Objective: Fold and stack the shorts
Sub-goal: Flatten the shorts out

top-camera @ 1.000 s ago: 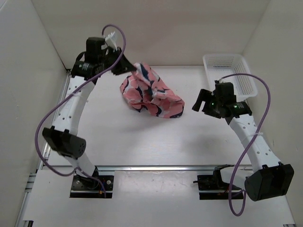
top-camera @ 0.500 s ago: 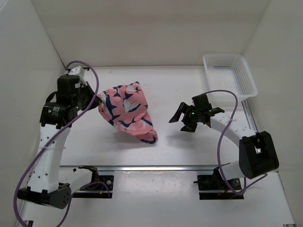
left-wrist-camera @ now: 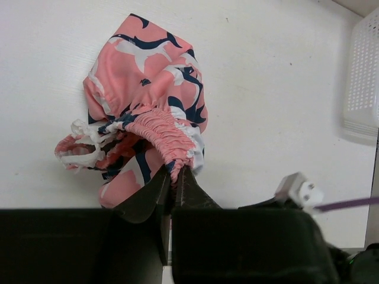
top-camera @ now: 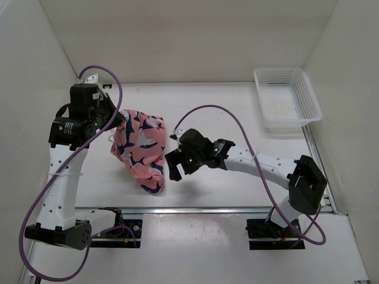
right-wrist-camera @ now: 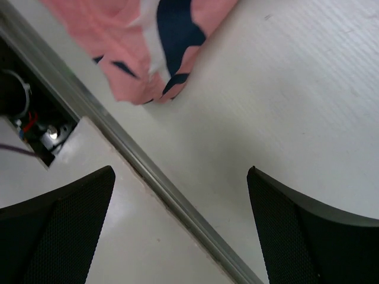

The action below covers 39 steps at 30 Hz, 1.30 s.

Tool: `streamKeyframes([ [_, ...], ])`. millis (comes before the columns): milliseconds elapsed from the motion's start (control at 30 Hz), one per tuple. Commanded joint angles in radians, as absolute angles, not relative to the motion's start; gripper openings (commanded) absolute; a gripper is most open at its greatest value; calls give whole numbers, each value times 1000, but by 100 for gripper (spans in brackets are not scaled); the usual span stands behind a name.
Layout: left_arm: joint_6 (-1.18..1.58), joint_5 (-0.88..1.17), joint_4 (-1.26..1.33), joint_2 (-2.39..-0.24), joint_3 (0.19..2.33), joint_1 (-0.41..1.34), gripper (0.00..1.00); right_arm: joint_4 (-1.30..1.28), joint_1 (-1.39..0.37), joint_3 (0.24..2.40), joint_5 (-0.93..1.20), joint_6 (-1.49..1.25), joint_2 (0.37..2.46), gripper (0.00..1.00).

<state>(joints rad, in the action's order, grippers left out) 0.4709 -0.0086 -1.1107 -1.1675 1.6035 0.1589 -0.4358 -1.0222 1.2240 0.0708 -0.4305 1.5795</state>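
The coral-pink shorts [top-camera: 140,148] with navy and white shark shapes hang bunched from my left gripper [top-camera: 116,122] at the table's left. In the left wrist view the left gripper [left-wrist-camera: 174,171] is shut on the shorts' gathered waistband [left-wrist-camera: 166,131], and a white drawstring [left-wrist-camera: 83,131] shows at the left of the bunch. My right gripper [top-camera: 174,166] is open and empty, just right of the shorts' lower tip. In the right wrist view the right gripper [right-wrist-camera: 180,177] has its jaws wide apart, and the shorts' hem [right-wrist-camera: 148,50] lies beyond them at the upper left.
A white mesh basket [top-camera: 287,100] stands at the back right; its edge shows in the left wrist view [left-wrist-camera: 362,77]. The table's metal front rail [top-camera: 195,209] runs below the right gripper and crosses the right wrist view [right-wrist-camera: 148,171]. White walls enclose the table.
My left arm has carried the shorts from the back centre toward the near left. My right arm has swung from beside the basket across to the shorts' lower tip, gripper open.
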Motion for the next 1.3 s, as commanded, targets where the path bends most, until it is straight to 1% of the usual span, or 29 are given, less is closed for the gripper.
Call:
streamKeyframes([
  [0, 457, -18, -1108, -1161, 1672, 153, 10, -407, -1069, 1219, 73, -265, 1601, 97],
  [100, 457, -18, -1108, -1190, 1719, 153, 10, -396, -1108, 1291, 54, -253, 1733, 97],
  [200, 457, -18, -1117, -1199, 1735, 144, 10, -364, -1117, 1365, 54, -235, 1843, 93],
  [300, 448, -18, -1129, -1209, 1755, 144, 10, -327, -1117, 1454, 107, -219, 1920, 91],
  [367, 448, -28, -1140, -1209, 1767, 144, 10, -311, -1117, 1506, 135, -219, 1974, 86],
  [400, 448, -28, -1140, -1209, 1767, 144, 10, -301, -1117, 1523, 144, -232, 1991, 80],
  [433, 448, -28, -1140, -1209, 1776, 144, 10, -301, -1117, 1534, 144, -232, 2003, 71],
  [500, 439, -28, -1140, -1209, 1776, 133, 10, -287, -1117, 1534, 129, -250, 2013, 45],
  [533, 439, -28, -1140, -1209, 1776, 133, 10, -275, -1117, 1522, 115, -262, 2003, 27],
  [600, 439, -28, -1149, -1209, 1776, 133, 10, -238, -1117, 1478, 94, -271, 1964, 14],
  [633, 439, -28, -1149, -1209, 1776, 124, 10, -238, -1117, 1467, 71, -272, 1942, 2],
  [667, 439, -28, -1149, -1209, 1776, 124, 10, -226, -1117, 1457, 60, -281, 1942, 0],
  [767, 439, -28, -1140, -1209, 1776, 124, 10, -216, -1117, 1425, 23, -291, 1910, 0],
  [900, 428, -18, -1131, -1218, 1767, 115, 10, -225, -1117, 1384, -92, -301, 1850, 0],
  [933, 428, -18, -1131, -1218, 1767, 115, 10, -225, -1108, 1372, -148, -301, 1815, 0],
  [1033, 419, -9, -1131, -1227, 1778, 106, 10, -248, -1086, 1321, -230, -301, 1734, 0],
  [1200, 399, 26, -1131, -1278, 1831, 97, 10, -291, -936, 1267, -273, -301, 1618, 0],
  [1267, 390, 79, -1108, -1328, 1861, 97, 10, -301, -838, 1258, -262, -285, 1597, 0],
])
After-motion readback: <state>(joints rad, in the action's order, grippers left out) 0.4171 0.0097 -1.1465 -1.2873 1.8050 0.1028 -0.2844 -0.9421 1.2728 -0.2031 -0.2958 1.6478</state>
